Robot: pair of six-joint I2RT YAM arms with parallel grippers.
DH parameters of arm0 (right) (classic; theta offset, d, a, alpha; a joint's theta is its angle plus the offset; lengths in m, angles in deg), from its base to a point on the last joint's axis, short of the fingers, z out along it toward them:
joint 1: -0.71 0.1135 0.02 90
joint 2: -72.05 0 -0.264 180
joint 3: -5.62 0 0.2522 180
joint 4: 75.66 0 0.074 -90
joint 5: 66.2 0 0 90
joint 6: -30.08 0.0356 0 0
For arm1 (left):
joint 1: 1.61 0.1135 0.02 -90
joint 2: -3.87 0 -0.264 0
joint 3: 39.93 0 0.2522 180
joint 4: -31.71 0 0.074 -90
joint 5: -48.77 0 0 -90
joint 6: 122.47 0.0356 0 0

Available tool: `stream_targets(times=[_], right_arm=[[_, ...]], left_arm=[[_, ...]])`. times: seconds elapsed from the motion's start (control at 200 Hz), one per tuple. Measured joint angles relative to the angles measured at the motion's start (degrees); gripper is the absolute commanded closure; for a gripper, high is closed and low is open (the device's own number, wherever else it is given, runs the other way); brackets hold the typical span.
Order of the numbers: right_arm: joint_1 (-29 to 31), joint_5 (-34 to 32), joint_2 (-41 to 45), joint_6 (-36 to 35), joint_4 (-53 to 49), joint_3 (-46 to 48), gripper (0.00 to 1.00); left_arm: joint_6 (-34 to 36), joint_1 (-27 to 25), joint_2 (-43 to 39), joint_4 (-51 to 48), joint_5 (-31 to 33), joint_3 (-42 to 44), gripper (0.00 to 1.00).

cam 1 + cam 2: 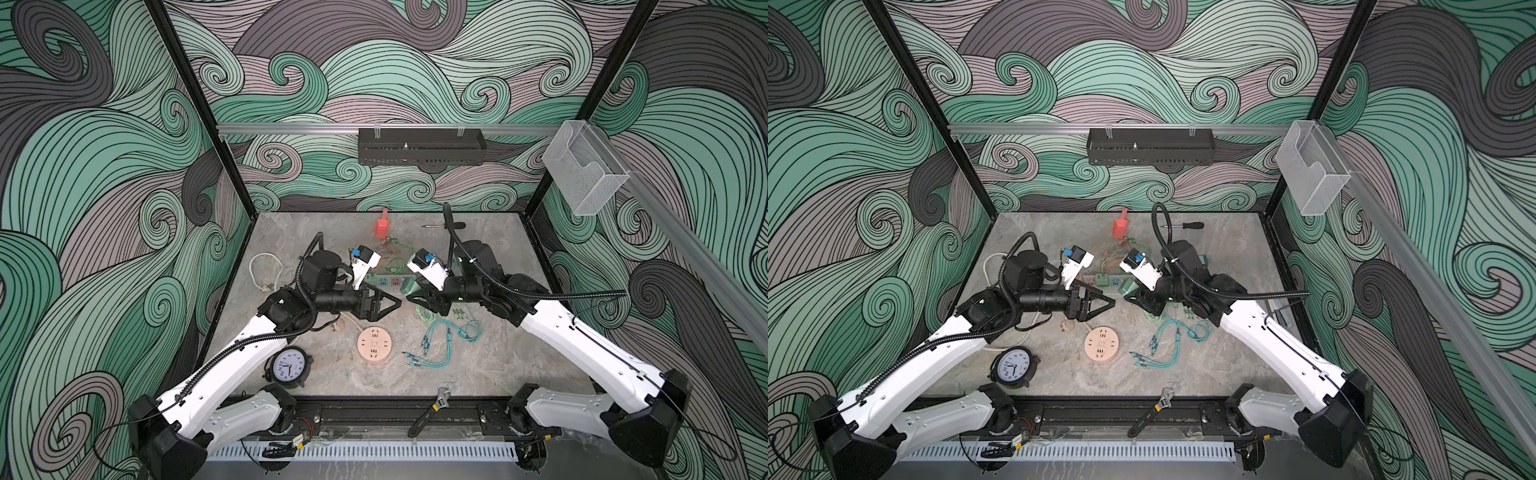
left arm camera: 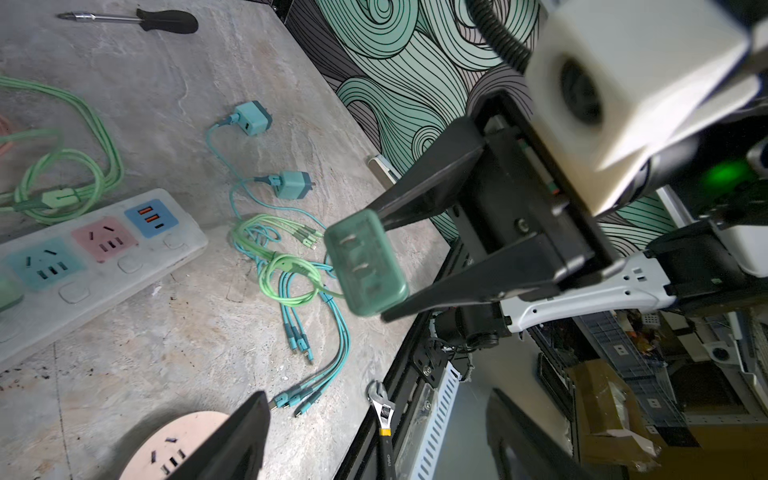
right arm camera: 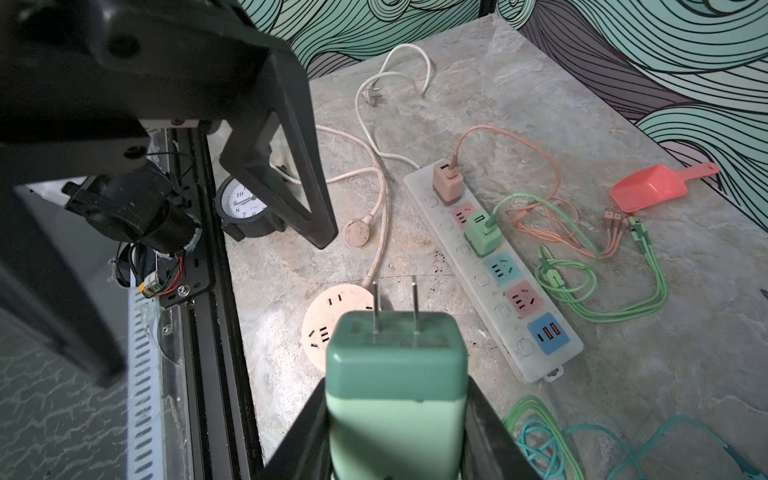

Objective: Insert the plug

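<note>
Pickup looks done: the right gripper [image 2: 378,266] is clamped on the green plug [image 3: 397,357], held above the tabletop [image 1: 478,365], with the power strip [image 1: 388,282] at its 9 o'clock in a top view. The left gripper [image 1: 392,302] gapes wide and empty. Seating the plug in a free socket [image 3: 501,268] remains, I judge.

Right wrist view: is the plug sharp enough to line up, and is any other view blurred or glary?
Right wrist view: plug prongs crisp, power strip sharp, no glare. Left wrist view: the plug and the white camera housing beyond it are soft. Both top views: even light, no glare.
</note>
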Motion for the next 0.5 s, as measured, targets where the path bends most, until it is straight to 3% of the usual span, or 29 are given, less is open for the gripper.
stream_targets(times=[0.5], right_arm=[[7.02,-5.01,-2.23,-3.06,1.29,-0.22,0.72]], left_arm=[[-0.92,1.16,1.16,-0.11,-0.92,0.42,0.29]])
